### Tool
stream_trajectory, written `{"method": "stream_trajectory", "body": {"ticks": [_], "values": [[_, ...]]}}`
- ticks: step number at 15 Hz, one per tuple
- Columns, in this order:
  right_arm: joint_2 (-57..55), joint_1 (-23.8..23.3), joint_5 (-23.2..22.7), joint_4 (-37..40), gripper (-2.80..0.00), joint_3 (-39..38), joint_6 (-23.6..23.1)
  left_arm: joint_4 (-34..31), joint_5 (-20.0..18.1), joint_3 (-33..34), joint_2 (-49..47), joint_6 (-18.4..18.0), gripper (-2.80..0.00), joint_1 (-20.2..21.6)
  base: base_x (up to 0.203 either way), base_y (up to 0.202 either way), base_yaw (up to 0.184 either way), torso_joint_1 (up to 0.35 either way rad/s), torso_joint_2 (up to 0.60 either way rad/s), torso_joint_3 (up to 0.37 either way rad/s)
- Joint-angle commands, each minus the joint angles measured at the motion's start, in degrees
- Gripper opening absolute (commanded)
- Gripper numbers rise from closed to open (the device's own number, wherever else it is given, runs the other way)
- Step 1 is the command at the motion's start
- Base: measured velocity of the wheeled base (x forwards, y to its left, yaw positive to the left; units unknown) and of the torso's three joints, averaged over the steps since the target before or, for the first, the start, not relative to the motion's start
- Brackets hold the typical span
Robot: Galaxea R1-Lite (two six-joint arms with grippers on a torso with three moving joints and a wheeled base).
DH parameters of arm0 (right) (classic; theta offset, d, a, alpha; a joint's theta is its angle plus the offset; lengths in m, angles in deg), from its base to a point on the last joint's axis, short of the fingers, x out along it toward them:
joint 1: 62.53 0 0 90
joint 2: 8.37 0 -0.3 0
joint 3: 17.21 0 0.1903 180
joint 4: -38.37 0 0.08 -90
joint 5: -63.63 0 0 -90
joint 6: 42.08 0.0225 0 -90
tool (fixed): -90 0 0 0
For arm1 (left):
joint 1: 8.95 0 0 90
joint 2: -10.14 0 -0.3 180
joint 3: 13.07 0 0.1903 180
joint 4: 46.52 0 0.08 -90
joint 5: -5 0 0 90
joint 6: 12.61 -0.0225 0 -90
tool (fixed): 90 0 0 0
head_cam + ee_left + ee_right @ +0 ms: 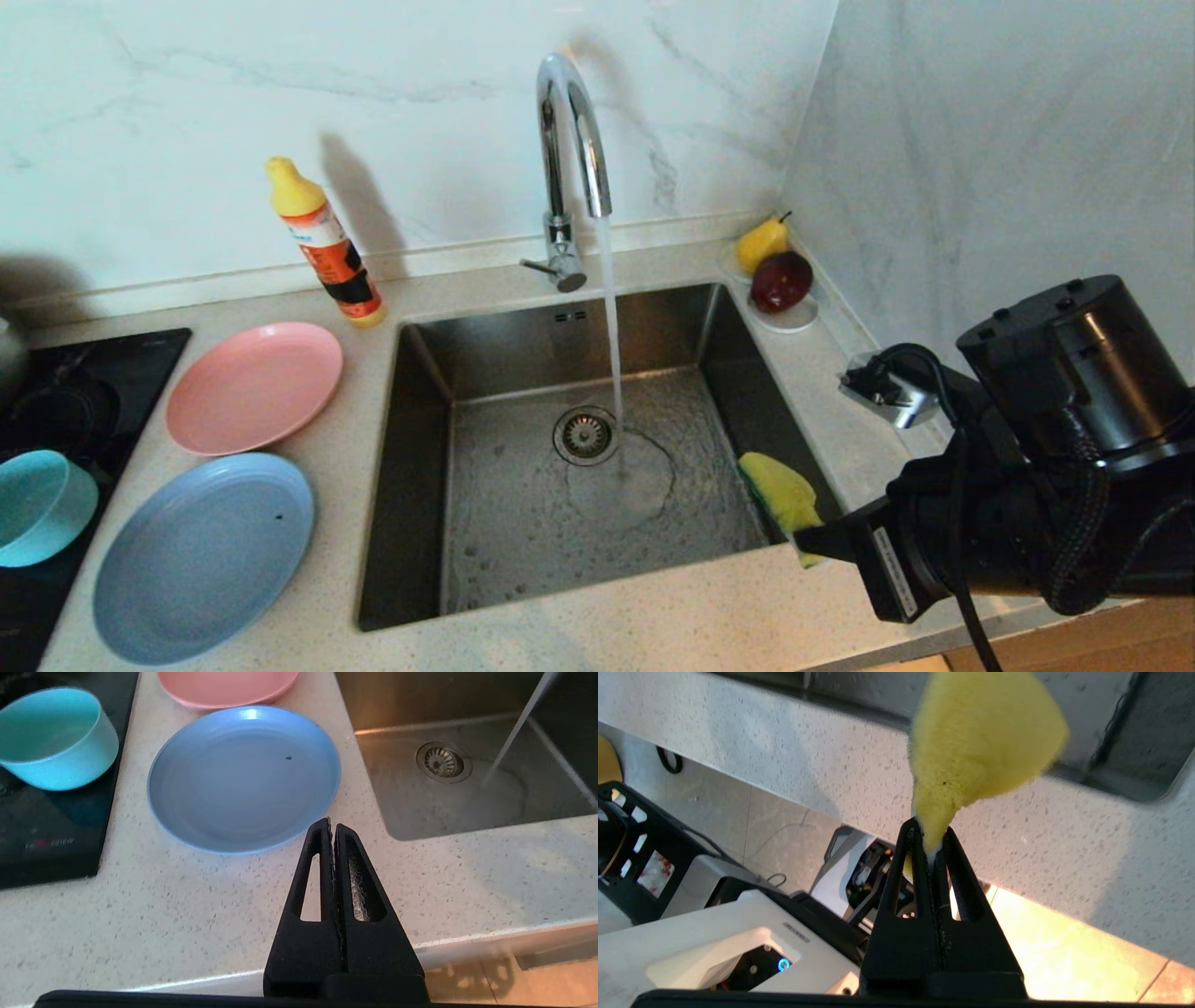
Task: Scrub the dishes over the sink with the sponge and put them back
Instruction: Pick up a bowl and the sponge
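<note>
My right gripper (810, 543) is shut on the yellow sponge (782, 490), pinching one corner of it (930, 833) above the front right edge of the steel sink (420, 448). A green face shows along the sponge's left side. On the counter left of the sink lie the pale-blue plate (201, 557) and, behind it, the pink plate (254, 385). The teal bowl (37, 504) stands on the black hob at far left. My left gripper (332, 823) hangs shut and empty over the counter's front edge, close to the blue plate (243, 777).
Water runs from the chrome tap (569, 140) onto the basin floor beside the drain strainer (585, 434). An orange dish-soap bottle (329, 245) stands behind the pink plate. A pear and a dark red fruit sit on a white saucer (794, 320) in the back right corner.
</note>
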Motion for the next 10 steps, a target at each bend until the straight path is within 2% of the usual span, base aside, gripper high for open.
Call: {"method": "stream_trajectory", "body": {"ticks": [1,3,4,6,8,10], "values": [[-0.6,0.0,-0.3,0.3,-2.8,0.4,0.2,-1.4,1.1,-8.9,-4.9,0.2,-2.8,0.0,0.0,0.0,0.0,0.0,0.0,0.0],[-0.5,0.0,-0.4,0.0,-2.8,0.9,0.2,-2.7,3.4,-18.4,-12.1,-0.2,-2.8,0.3,0.0,0.0,0.0,0.0,0.0,0.0],[-0.8,0.0,-0.4,0.1,-2.8,1.8,0.2,-3.6,7.0,-22.9,-14.2,-2.1,-2.8,0.5,0.0,0.0,0.0,0.0,0.0,0.0],[-1.3,0.0,-0.4,0.0,-2.8,2.3,0.2,-8.1,15.7,-31.2,-19.3,-8.1,-2.8,0.7,0.0,0.0,0.0,0.0,0.0,0.0],[-2.7,0.0,-0.4,-0.2,-2.8,2.9,0.3,-8.5,18.4,-36.5,-27.2,-8.9,-2.8,0.8,0.0,0.0,0.0,0.0,0.0,0.0],[-3.5,0.0,-0.2,0.0,-2.8,4.8,0.3,-5.9,19.7,-41.8,-37.2,-7.6,-2.8,0.9,0.0,0.0,0.0,0.0,0.0,0.0]]}}
